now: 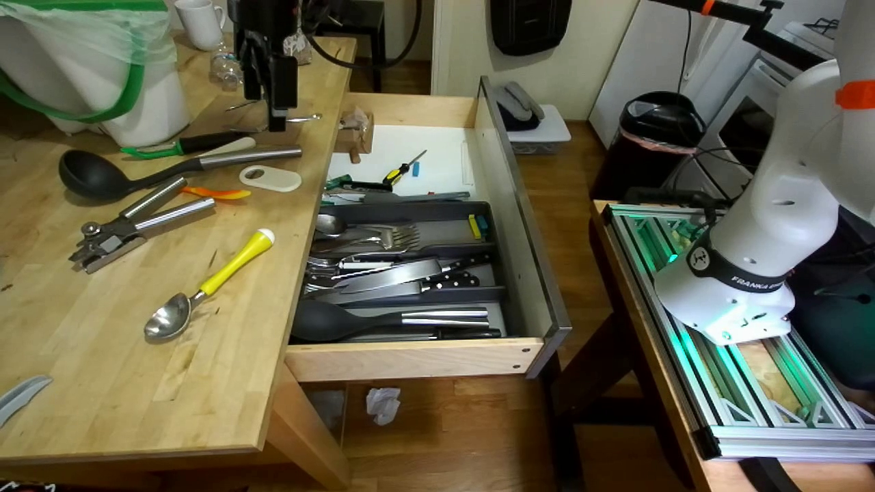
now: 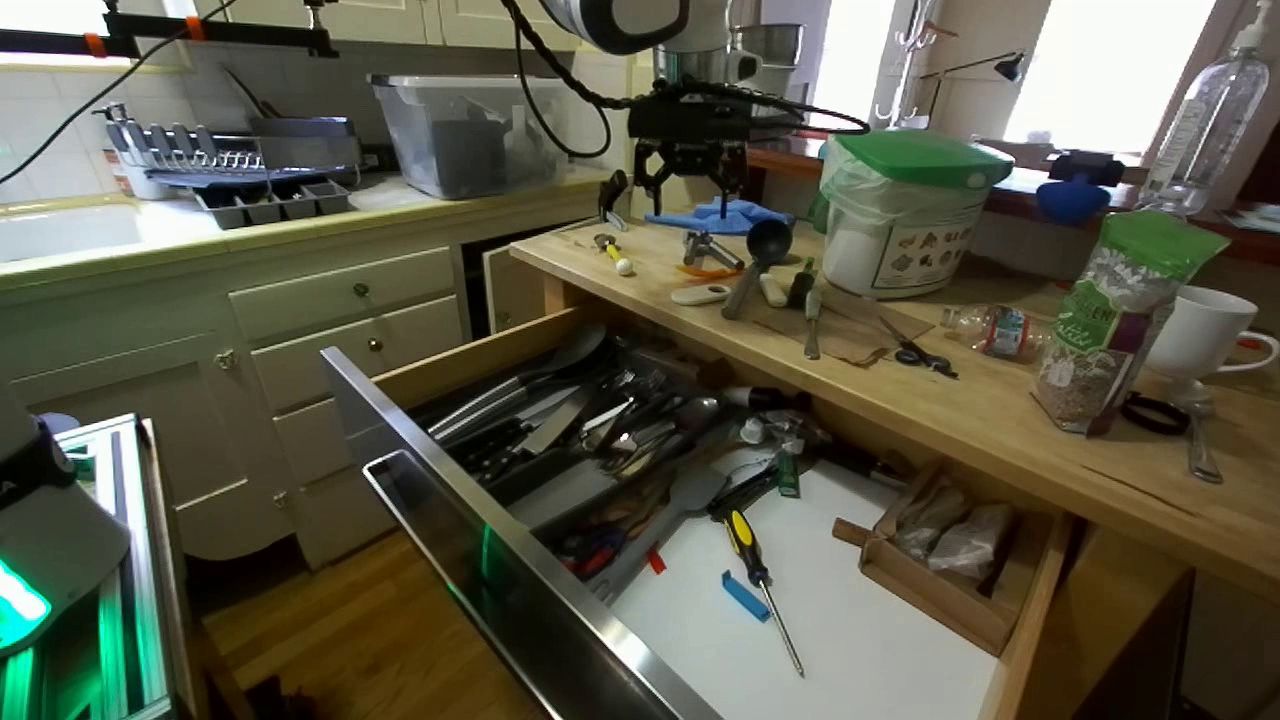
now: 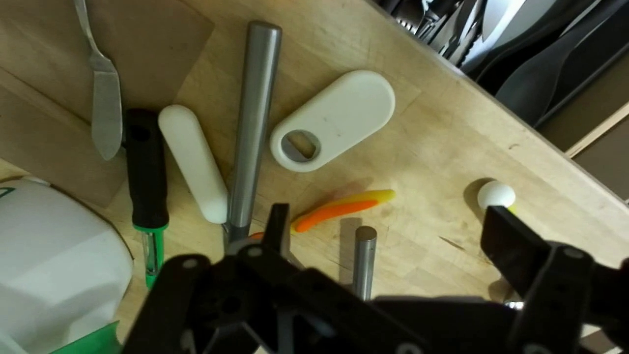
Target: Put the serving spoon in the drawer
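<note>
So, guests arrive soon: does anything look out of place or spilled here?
A crumpled white wad lies on the floor, like litter. A clear plastic bottle lies on its side on the table. A yellow-black screwdriver seems odd in a drawer with cutlery. I see no spill.

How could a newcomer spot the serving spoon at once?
On the wooden table, find the green-topped white bin. The serving spoon lies near it, handle pointing toward the open drawer. No other utensil visible on the tabletop has such a deep, round black bowl.
</note>
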